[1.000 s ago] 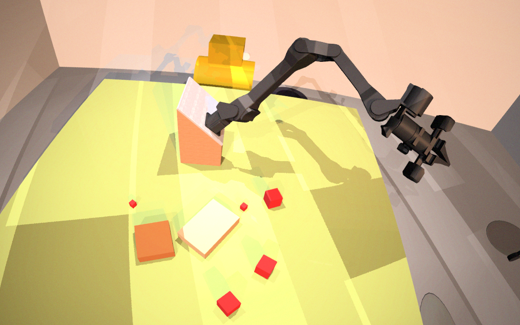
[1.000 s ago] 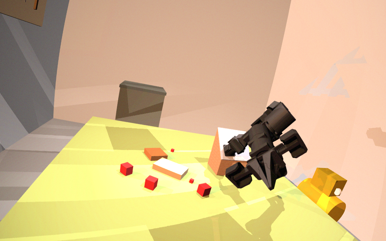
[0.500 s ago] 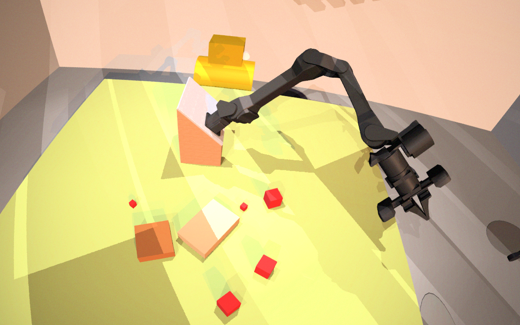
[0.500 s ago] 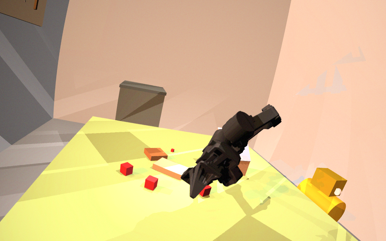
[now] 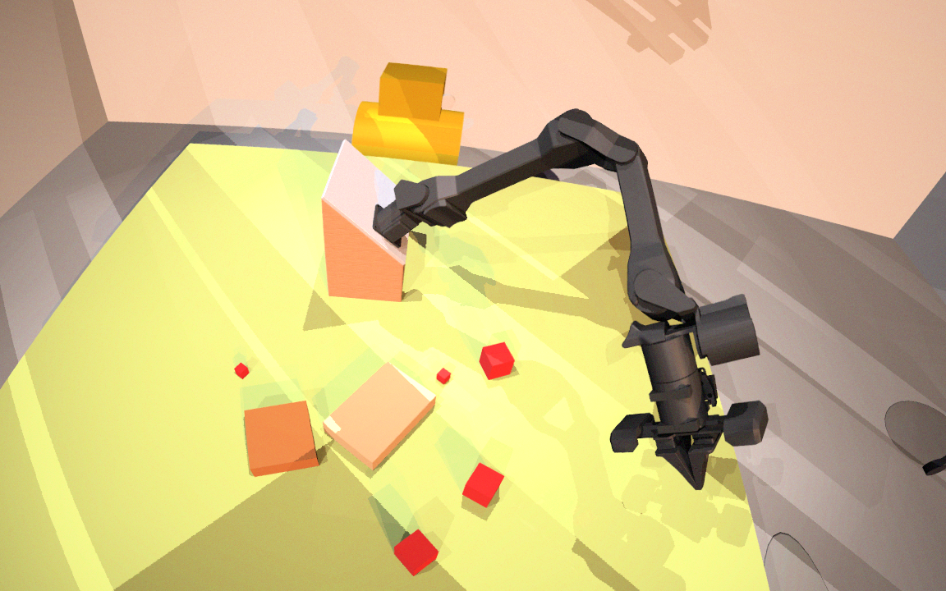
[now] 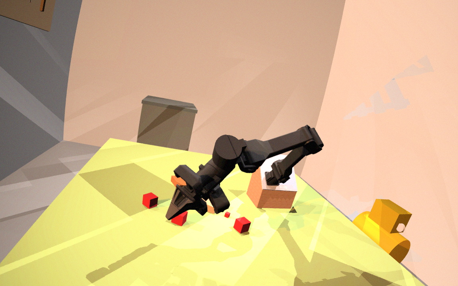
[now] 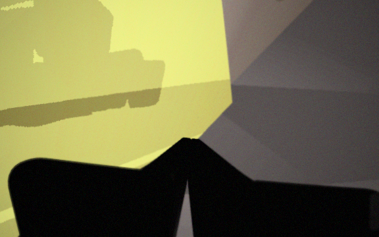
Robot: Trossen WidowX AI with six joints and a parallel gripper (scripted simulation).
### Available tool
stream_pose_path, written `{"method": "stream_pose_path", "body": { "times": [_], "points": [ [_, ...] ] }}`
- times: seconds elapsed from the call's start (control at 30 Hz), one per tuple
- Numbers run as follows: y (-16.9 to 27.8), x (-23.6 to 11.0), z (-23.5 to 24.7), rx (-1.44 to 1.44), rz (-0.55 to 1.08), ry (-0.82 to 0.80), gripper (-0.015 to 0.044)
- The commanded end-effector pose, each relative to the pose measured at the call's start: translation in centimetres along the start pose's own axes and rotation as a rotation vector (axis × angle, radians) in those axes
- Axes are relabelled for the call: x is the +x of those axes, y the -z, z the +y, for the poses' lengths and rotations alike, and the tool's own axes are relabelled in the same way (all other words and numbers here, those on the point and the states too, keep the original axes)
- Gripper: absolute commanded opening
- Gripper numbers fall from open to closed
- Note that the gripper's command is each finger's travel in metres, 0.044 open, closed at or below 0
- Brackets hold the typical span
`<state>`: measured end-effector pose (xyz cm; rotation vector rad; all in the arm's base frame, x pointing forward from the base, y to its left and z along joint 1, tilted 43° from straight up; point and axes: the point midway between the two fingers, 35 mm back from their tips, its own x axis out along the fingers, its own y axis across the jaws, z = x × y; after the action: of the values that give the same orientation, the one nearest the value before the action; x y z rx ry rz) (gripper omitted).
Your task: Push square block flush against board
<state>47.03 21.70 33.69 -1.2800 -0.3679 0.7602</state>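
The square block [image 5: 279, 437] is flat and orange and lies on the yellow table [image 5: 130, 294] at front left. The board [image 5: 381, 413] is a paler, larger slab just right of it, turned at an angle. Its left corner is close to the block's right side, and no sides lie flush. In the exterior view the block [image 6: 175, 180] peeks out behind the gripper and the board is mostly hidden. My gripper [image 5: 695, 476] [image 6: 169, 214] [image 7: 189, 147] is shut and empty. It points down at the table's right edge, far right of both parts.
Three red cubes [image 5: 496, 359] [image 5: 482, 483] [image 5: 415, 551] and two tiny ones [image 5: 241, 369] [image 5: 443, 375] lie around the board. The arm stands on an orange wedge pedestal [image 5: 359, 257] [image 6: 271, 194]. A yellow-orange object [image 5: 409, 121] lies behind the table, and a grey bin [image 6: 166, 122] stands beyond it.
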Motion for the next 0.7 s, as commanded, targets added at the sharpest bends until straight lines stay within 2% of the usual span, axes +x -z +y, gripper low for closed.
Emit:
{"method": "stream_pose_path", "body": {
  "times": [0.0,0.3,0.67],
  "points": [
    [3.1,0.4,1.9,0.089,0.056,-0.055,0.0000],
    [9.0,0.7,7.1,0.299,0.148,-0.208,0.0000],
    [15.5,-0.7,13.3,0.594,0.275,-0.352,0.0000]
  ]
}}
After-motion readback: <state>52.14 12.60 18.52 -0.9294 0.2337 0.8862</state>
